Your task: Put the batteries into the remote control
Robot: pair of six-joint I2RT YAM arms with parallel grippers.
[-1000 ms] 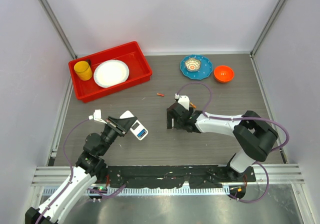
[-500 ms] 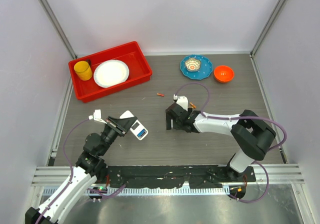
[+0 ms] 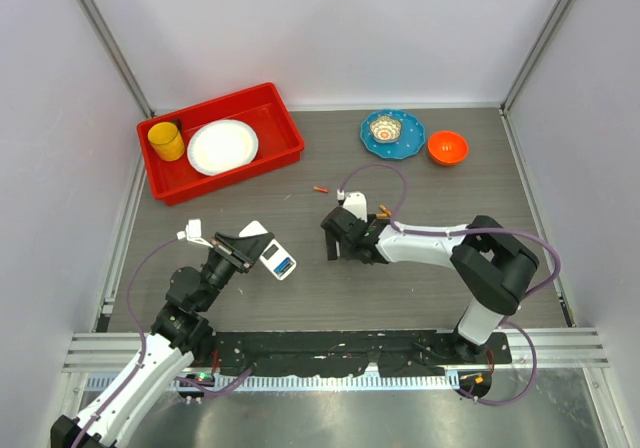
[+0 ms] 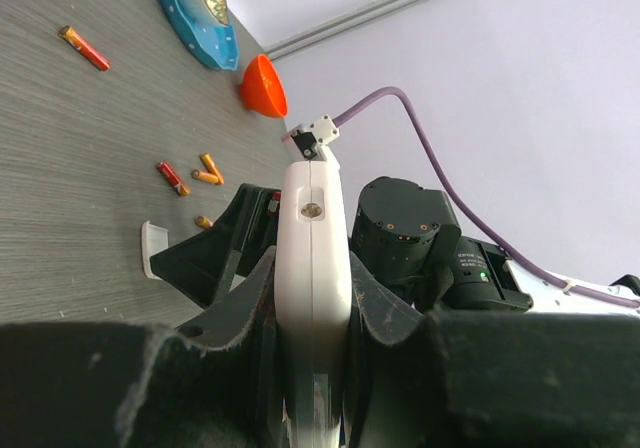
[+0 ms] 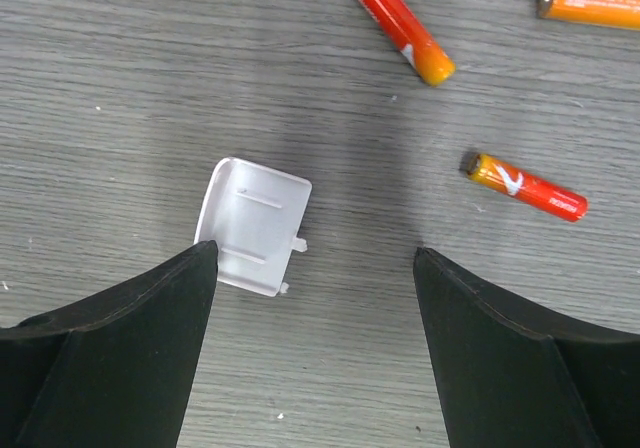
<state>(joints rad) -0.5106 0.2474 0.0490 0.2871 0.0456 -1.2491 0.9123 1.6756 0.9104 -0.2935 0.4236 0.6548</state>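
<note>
Top external view takes in a grey wood-grain table (image 3: 420, 293) with a red plastic tray (image 3: 272, 118) at its far left, holding a round white plate (image 3: 222, 146) and a yellow cup (image 3: 166, 141). Toward the far middle sits a blue scalloped plate (image 3: 410, 140) carrying a small patterned bowl (image 3: 384, 127), and an orange bowl (image 3: 447, 147) stands just beside it on the right. The left gripper (image 3: 250, 245) is clamped on the small white remote control (image 3: 275, 258), left of the table's middle, with its open battery compartment facing up. It hangs above the table. From the left wrist the handset (image 4: 312, 258) shows edge-on, pinched between the two black fingers (image 4: 255, 308). The right gripper (image 3: 338, 240) is low near the middle of the table with its jaws spread wide. Its wrist camera shows it (image 5: 312, 253) straddling a small white square cover piece (image 5: 252, 228), which lies flat on the table, nearer the picture-left finger and seemingly not touched. Three slim red-and-orange batteries (image 5: 523, 186) lie scattered just past the cover. A lone battery (image 3: 320, 188) lies apart, between the tray and the right gripper.
</note>
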